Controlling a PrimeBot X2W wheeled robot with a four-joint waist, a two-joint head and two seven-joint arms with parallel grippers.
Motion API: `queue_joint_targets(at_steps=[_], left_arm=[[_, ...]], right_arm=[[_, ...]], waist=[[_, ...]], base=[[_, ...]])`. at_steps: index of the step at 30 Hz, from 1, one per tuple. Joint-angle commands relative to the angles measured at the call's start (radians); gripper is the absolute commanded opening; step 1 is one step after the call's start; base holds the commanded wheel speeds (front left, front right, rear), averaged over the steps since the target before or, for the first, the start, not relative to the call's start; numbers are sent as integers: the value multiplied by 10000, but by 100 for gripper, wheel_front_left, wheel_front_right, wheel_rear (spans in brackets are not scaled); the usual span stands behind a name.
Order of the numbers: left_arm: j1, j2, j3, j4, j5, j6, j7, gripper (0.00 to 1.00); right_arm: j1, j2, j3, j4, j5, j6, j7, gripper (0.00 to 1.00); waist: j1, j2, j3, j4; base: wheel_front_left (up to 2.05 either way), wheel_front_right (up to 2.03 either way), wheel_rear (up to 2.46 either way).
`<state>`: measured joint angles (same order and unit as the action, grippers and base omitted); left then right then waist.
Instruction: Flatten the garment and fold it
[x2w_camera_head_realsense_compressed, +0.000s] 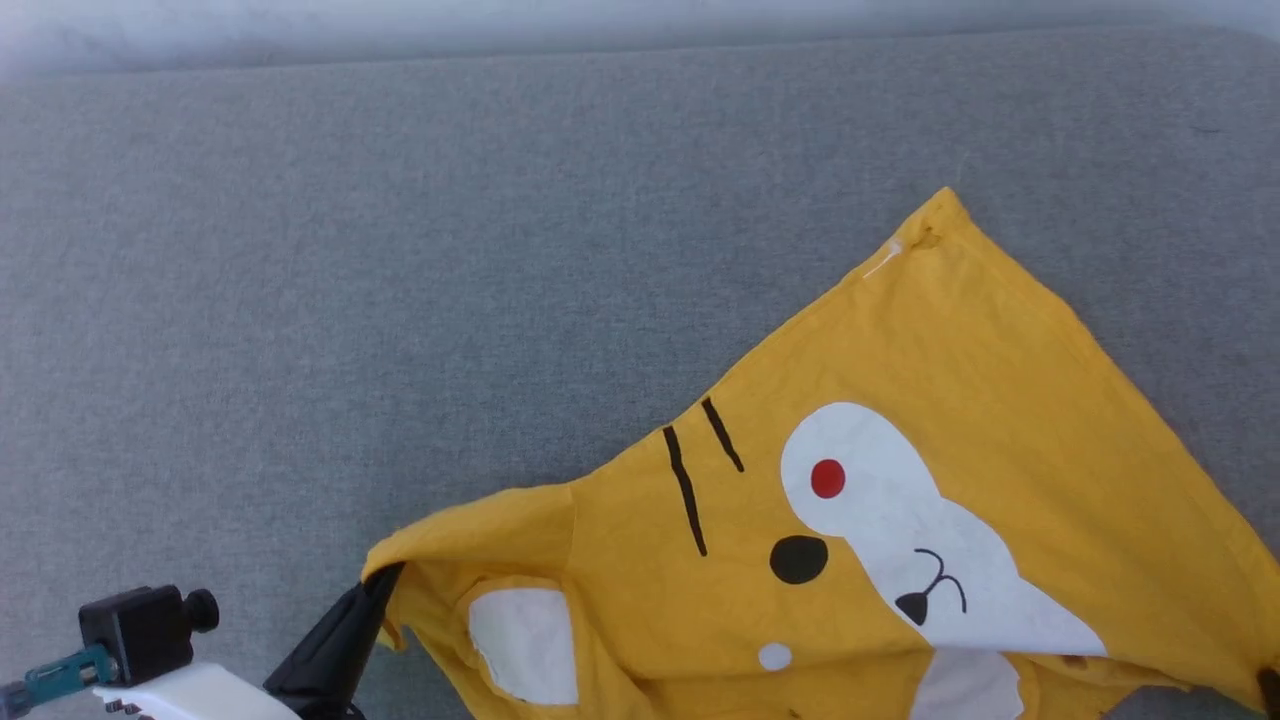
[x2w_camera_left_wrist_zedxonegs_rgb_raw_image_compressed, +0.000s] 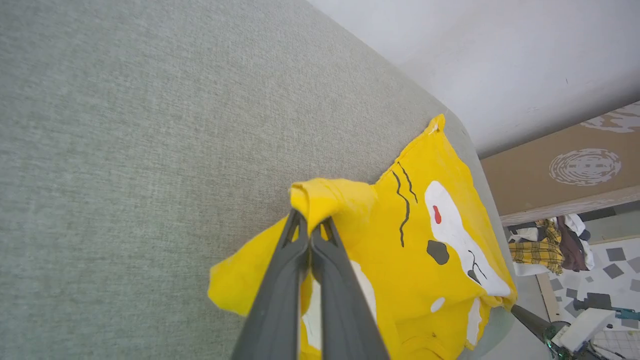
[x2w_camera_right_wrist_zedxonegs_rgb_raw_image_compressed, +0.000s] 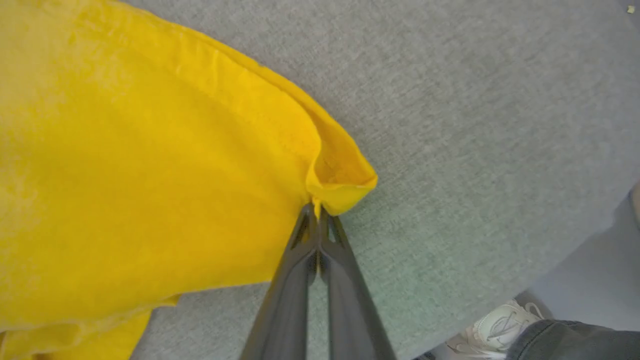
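The left gripper (x2w_camera_left_wrist_zedxonegs_rgb_raw_image_compressed: 311, 225), at the near left of the scene, has its two dark fingers pressed together on a bunched sleeve edge of the garment (x2w_camera_head_realsense_compressed: 1000, 380), which rises slightly off the grey fabric surface (x2w_camera_head_realsense_compressed: 400, 250) at that point. The garment lies print side up across the near right part of the surface. One corner points toward the far side, and the near edge runs out of the head view. The area around the white patch next to the gripped sleeve is creased, while the far panel lies mostly smooth. The right gripper (x2w_camera_right_wrist_zedxonegs_rgb_raw_image_compressed: 317, 210), at the near right, is clamped on a curled, doubled edge of plain yellow cloth; which part of the garment this is cannot be determined. Handling assessment: the cloth appears thin, light and limp, so it will probably sag between the two holds and drag on the textured surface rather than slide freely. Hems and seams are the preferred hold points, since the doubled cloth there offers a thicker pinch. Apply tension gently to avoid stretching.
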<state>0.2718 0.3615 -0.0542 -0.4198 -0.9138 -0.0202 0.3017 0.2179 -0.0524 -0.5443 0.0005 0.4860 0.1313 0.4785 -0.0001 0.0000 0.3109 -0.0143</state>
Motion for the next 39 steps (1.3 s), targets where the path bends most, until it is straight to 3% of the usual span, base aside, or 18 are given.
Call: queue_joint_targets(at_steps=[1,4,5,6,9,15,19,22,29,39], left_arm=[[110,47,9,-86,47,63,55,0],[169,80,-46,-167,74,149,167,0],[172,95,-77,-193,91,168,207,0],[171,105,-108,-218,112,190,242,0],[154,111,-205,-313,174,243,312,0],[-97,73,-427,-425,270,145,298,0],[-432,35,-561,-372,273,-20,250,0],[-744,11,-653,-272,261,-167,214,0],[-1468,-91,-928,59,187,-487,122,0],[-2274,-304,-1377,735,45,-826,-146,0]], right_arm=[[-175,20,276,391,-144,-6,-277,0],[-548,21,702,1131,-533,-6,-947,0],[-656,21,764,1195,-572,-6,-1101,32],[-746,21,763,1149,-610,-6,-1226,100],[-880,21,706,123,-915,-6,-1102,100],[-2092,21,970,-3673,-1579,-6,212,100],[-3881,-246,1770,-4569,-2221,-6,1339,100],[-5307,-631,2532,-4052,-2613,-6,2102,100],[-7795,-1417,4068,-1578,-3561,-6,3564,100],[-8344,-2301,4617,254,-3787,-6,5200,100]], waist=[[1,0,-198,-155],[1,0,-408,-230],[1,0,-461,-231],[1,0,-514,-223],[1,0,-529,-157],[1,0,-101,140],[1,0,450,454],[1,0,905,719],[1,0,1883,1429],[1,0,2629,2295]], base=[[0,0,0],[0,0,0],[0,0,0],[0,0,0],[0,0,0],[0,0,0],[0,0,0],[0,0,0],[0,0,0],[0,0,0]])
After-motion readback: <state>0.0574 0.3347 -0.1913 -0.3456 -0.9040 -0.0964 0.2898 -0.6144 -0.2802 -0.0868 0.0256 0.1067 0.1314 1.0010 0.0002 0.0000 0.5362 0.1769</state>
